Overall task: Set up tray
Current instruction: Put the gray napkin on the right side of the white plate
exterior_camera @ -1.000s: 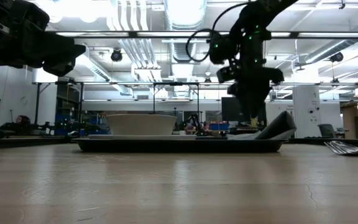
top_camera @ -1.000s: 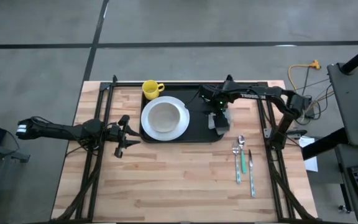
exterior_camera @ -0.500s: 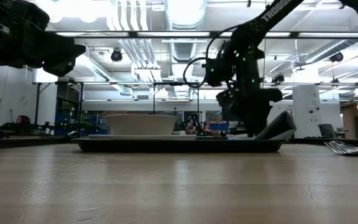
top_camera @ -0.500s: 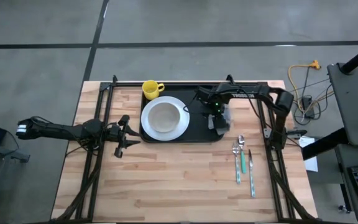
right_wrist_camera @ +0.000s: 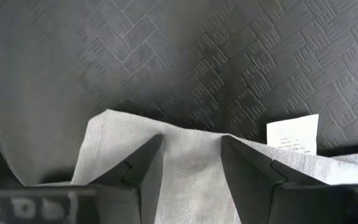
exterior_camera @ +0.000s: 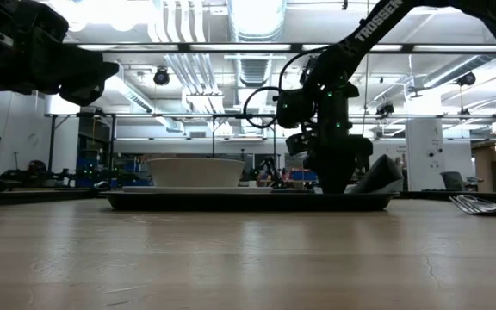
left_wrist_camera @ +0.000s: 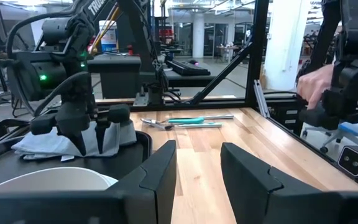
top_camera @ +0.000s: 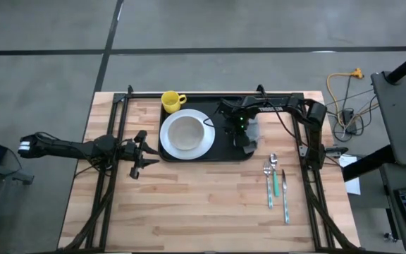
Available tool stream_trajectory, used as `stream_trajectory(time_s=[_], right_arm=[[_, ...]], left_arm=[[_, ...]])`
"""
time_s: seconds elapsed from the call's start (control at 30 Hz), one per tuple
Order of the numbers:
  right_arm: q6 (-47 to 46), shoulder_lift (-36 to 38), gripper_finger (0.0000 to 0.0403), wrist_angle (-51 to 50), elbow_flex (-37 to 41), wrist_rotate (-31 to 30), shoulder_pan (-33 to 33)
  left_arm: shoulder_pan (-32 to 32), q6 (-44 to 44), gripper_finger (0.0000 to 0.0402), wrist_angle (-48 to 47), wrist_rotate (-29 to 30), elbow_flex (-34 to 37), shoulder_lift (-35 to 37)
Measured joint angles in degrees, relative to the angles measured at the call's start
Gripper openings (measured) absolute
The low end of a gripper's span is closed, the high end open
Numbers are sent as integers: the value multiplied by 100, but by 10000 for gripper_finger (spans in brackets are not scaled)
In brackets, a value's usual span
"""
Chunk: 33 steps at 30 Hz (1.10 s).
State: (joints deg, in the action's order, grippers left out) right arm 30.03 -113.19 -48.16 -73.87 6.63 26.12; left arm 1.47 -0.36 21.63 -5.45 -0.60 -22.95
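On the wooden table [top_camera: 210, 204] the tray [top_camera: 224, 144] sits by the yellow mug [top_camera: 172, 100], where the right end effector [top_camera: 241, 135] has lowered onto the grey napkin [right_wrist_camera: 185, 168], fingers narrowing around a fold, suggesting repositioning; the left end effector [top_camera: 141, 154] waits half-open, empty.

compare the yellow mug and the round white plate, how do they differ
The yellow mug is small, tall-sided, has a handle and stands at the black tray's back corner. The round white plate is far wider, low and handleless, filling the tray's left half. Both stand upright; the mug looks empty, the plate holds a white bowl.
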Motion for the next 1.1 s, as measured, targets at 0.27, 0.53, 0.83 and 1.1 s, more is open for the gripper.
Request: stream_trajectory(time_s=[0.27, 0.53, 0.83, 1.1], right_arm=[[-78, 276, 135, 422, 15, 335, 8], [-112, 588, 125, 405, -43, 690, 21], [16, 804, 123, -335, -28, 40, 250], [181, 587, 123, -194, 247, -83, 402]], left_arm=[[-1, 0, 108, 0, -1, -2, -27], [-1, 0, 108, 0, 0, -2, -27], [-1, 2, 108, 0, -1, -2, -27], [-1, 0, 108, -2, 0, 0, -27]])
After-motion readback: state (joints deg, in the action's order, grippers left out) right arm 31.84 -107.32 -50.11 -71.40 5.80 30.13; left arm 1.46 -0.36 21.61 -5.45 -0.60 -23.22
